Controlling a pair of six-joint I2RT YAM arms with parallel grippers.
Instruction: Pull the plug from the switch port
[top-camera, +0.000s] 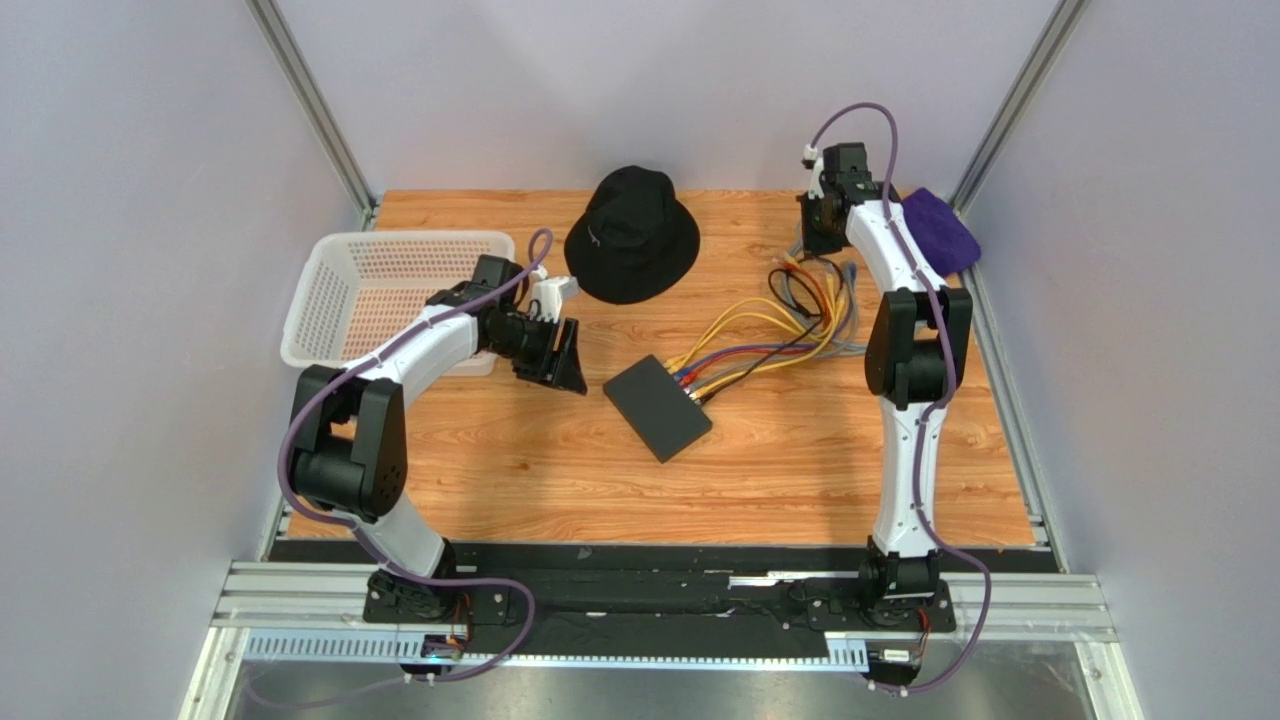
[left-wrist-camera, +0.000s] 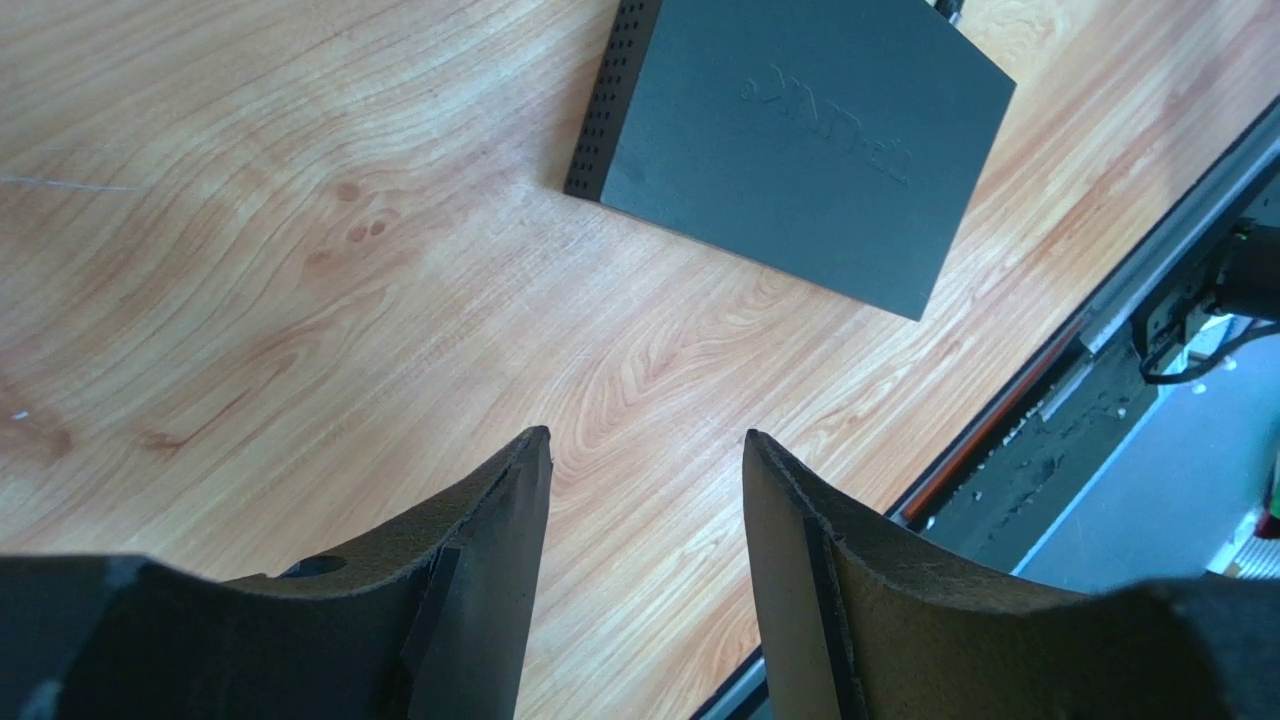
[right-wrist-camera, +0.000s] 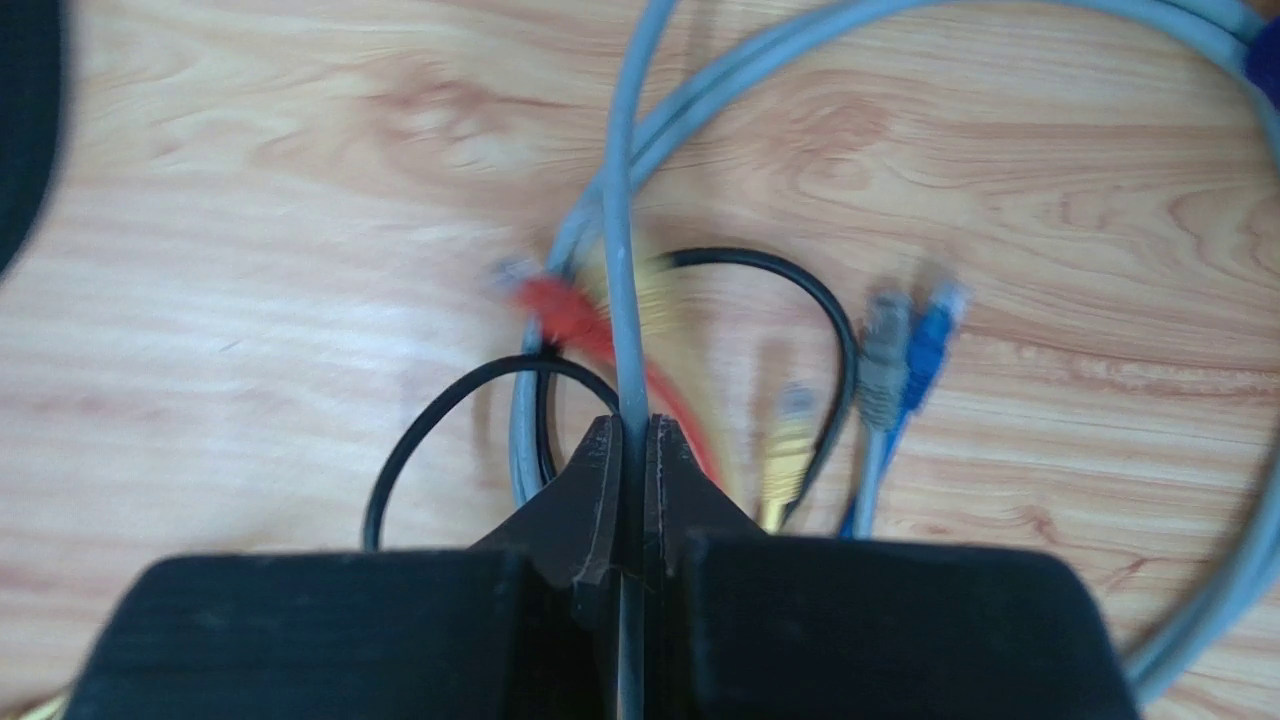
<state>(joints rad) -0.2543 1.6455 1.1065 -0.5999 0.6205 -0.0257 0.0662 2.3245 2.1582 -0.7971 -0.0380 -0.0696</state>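
Switch (top-camera: 657, 408) sits flat near the middle of the worktop (top-camera: 496, 465), ports facing right-rear. It has plugs (top-camera: 694, 386) seated in the ports and coloured cables (top-camera: 759, 338) fanning off toward the far right corner. Right claw (right-wrist-camera: 633, 438) is way back there, pinched tight on a grey cable (right-wrist-camera: 619, 270) with its fingers nearly meeting around it. A few loose connector ends (right-wrist-camera: 929, 338) (red, yellow, grey, blue) lie just beyond.

My guess is it grabbed the lead well away from the box so it can move it aside, clear of the others. I can't tell which port that grey one runs to, though.

Left claw (left-wrist-camera: 646, 450) hangs wide apart with nothing in it, near the switch's blank side. It's probably lined up to pin the box so it doesn't slide along with the pull.
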